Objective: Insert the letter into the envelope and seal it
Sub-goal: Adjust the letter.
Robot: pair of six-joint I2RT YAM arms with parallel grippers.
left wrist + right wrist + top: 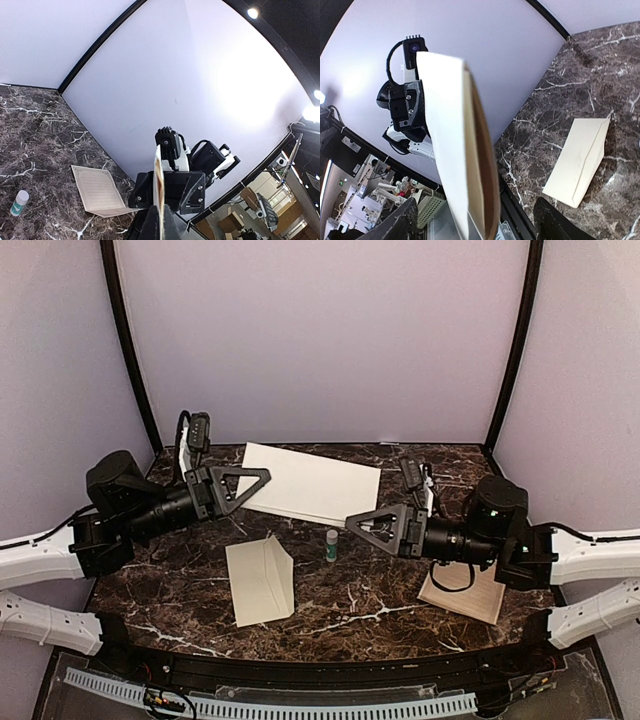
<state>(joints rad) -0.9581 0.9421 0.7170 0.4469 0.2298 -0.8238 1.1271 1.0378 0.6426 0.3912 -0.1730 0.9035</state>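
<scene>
The plain cream envelope (258, 582) lies flat on the marble near the front, its pointed flap along its right side; it also shows in the right wrist view (577, 162). A large folded cream sheet (310, 485) hangs above the table between both arms. My left gripper (262, 478) is shut on its left edge; the left wrist view shows that edge (159, 175) pinched between the fingers (150, 222). My right gripper (352, 523) stands open at the sheet's right corner, and the sheet (455, 150), brown inside its fold, passes between the wide-apart fingers (395, 222).
A small glue stick (331, 545) stands upright between the envelope and the right gripper, also visible in the left wrist view (19, 202). A cream sheet with a printed border (470, 595) lies under the right arm. Flat walls close the table's back and sides.
</scene>
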